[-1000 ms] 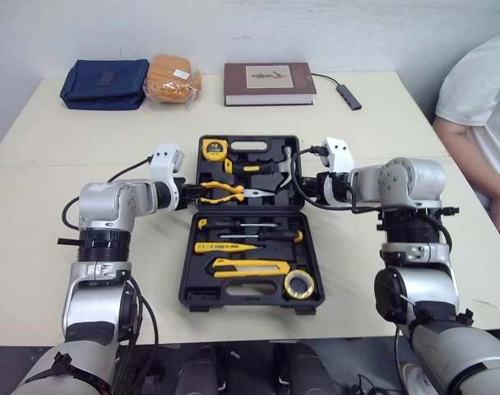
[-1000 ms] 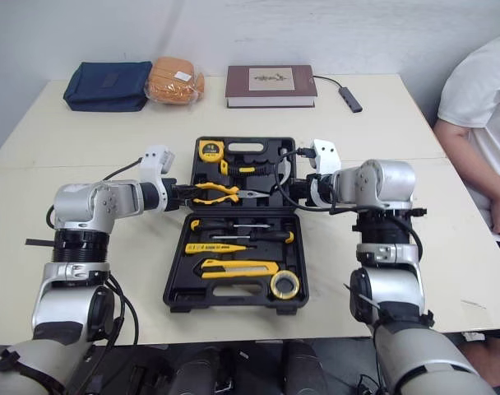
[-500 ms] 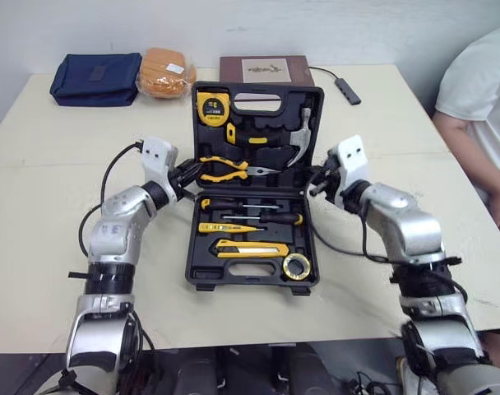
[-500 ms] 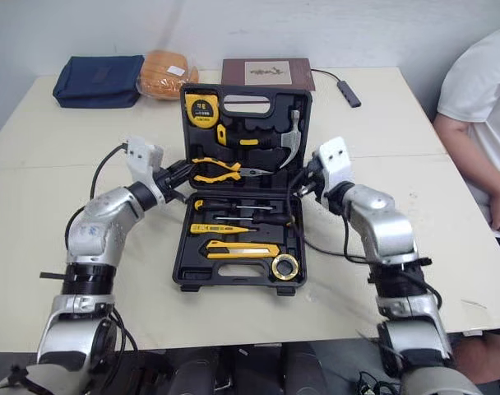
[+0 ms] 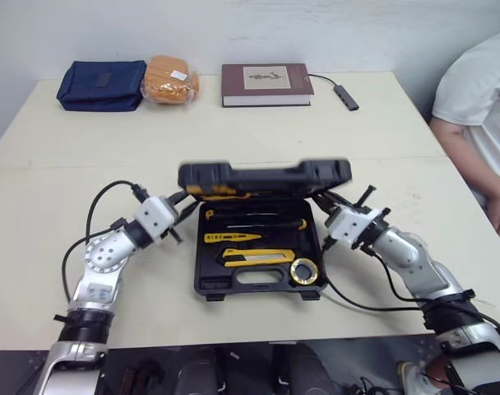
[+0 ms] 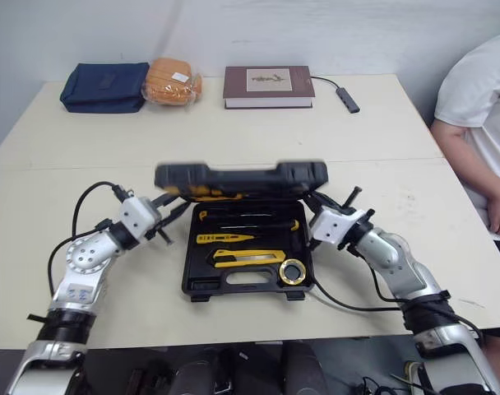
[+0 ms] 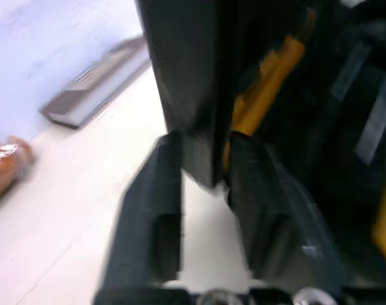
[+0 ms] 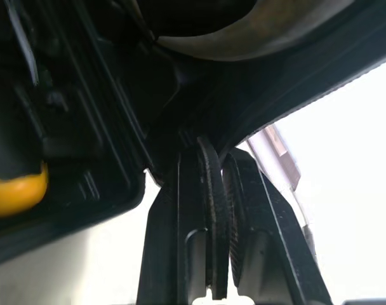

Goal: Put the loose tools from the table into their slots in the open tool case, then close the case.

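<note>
Right gripper (image 8: 216, 159): black jaws closed from both sides on a thin ribbed rim (image 8: 213, 190) of the black tool case (image 8: 104, 95), dark moulded interior beyond, one rounded yellow tool end (image 8: 15, 187) seated inside, pale bench (image 8: 352, 159) alongside.

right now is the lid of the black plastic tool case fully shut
No, the black lid stands partly raised over the case's lower half, where the yellow utility knife lies in plain sight.

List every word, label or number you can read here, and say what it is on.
No text can be read.
Book: cover label too small to read.
Orange packet: white sticker too small to read.
Tool case: lid blurred, nothing legible.
</note>
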Controlling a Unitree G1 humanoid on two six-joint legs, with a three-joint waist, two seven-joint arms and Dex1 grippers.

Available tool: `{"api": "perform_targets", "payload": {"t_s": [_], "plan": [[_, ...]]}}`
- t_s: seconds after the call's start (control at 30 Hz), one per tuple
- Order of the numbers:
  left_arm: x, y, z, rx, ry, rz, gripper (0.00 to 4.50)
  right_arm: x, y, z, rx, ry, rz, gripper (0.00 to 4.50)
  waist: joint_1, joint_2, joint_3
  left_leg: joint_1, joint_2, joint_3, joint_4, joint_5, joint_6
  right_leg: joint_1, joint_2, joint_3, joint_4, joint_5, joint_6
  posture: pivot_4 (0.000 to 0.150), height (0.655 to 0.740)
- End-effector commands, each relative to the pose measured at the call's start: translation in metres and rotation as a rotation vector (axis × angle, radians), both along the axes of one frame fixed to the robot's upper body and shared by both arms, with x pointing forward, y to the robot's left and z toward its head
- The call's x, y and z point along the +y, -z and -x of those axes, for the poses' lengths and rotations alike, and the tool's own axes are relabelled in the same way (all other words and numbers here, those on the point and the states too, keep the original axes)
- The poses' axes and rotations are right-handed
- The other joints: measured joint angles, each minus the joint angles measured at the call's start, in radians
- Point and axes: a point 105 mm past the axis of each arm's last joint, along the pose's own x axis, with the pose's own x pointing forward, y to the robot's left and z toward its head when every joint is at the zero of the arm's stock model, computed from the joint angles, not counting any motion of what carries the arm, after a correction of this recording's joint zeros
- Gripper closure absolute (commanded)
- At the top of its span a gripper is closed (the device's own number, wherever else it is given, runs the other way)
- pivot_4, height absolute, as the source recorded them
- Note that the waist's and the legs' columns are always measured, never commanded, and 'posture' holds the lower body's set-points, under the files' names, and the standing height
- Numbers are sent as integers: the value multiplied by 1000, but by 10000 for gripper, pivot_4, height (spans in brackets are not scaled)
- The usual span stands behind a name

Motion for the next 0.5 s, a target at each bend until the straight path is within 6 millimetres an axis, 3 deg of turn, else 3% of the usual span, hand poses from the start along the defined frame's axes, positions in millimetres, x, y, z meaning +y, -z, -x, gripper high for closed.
{"api": "perform_targets", "payload": {"t_s": [0.03,0.07,0.17,0.2,0.33,0.5], "plan": [[23,-5,5,-9,-71,35,17305,-29,29,9,115,62,63,32302,6,0,0,0,0,-2,1,0,0,2,0,-1,-1,0,0,1500,7400],[28,-4,6,0,-86,38,13051,-30,29,11,112,60,71,27633,6,0,0,0,0,-6,2,0,1,6,0,-2,-4,0,0,1500,7400],[72,8,16,147,-222,94,0,-48,31,27,183,66,57,11903,-3,0,0,1,0,-9,2,-4,3,9,-3,-3,-5,1,1,1500,7400],[85,10,21,190,-256,123,0,-55,30,35,202,71,49,7634,-5,0,0,2,1,-9,2,-5,1,10,-3,-3,-5,1,1,1500,7400],[106,6,29,230,-324,146,0,-79,27,58,283,100,-10,7634,-1,0,0,4,5,-10,0,-6,-1,12,-1,-4,-8,-1,-2,1500,7400],[111,-6,23,213,-339,167,0,-92,20,78,367,101,-113,7634,3,-1,1,6,1,-12,0,-8,3,16,-2,-5,-8,0,0,1500,7400]]}}
